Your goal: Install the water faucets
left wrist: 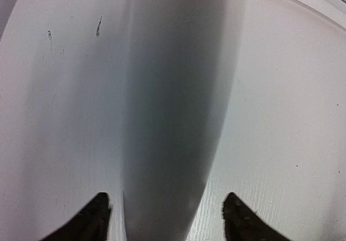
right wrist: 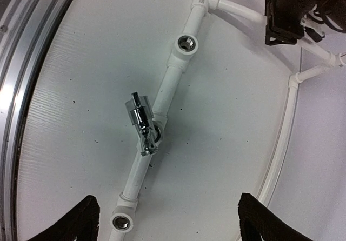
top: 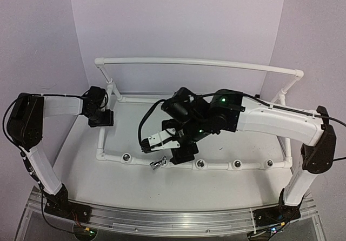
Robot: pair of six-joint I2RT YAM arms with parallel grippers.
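1 faucet [right wrist: 143,123] sits at a socket in the frame's [right wrist: 172,71] near rail, by the surface's [right wrist: 81,89] near edge, its head leaning out toward that edge. The right fingers [right wrist: 81,222] hang over it, spread wide and empty, but closing, so I judge the work on this faucet not yet done. Whether it is fully seated I cannot tell. The left fingers [left wrist: 89,222] straddle the frame's left rail, parted with a thin gap on each side, gripping nothing. 4 sockets [top: 200,163] on the near rail stand bare, but the next move is to close the right fingers on this same faucet, and no other shows in any view. The top view gives both arms and the socket count. The right wrist view alone shows the faucet's chrome body meeting the socket. The left wrist view shows only blurred pipe.
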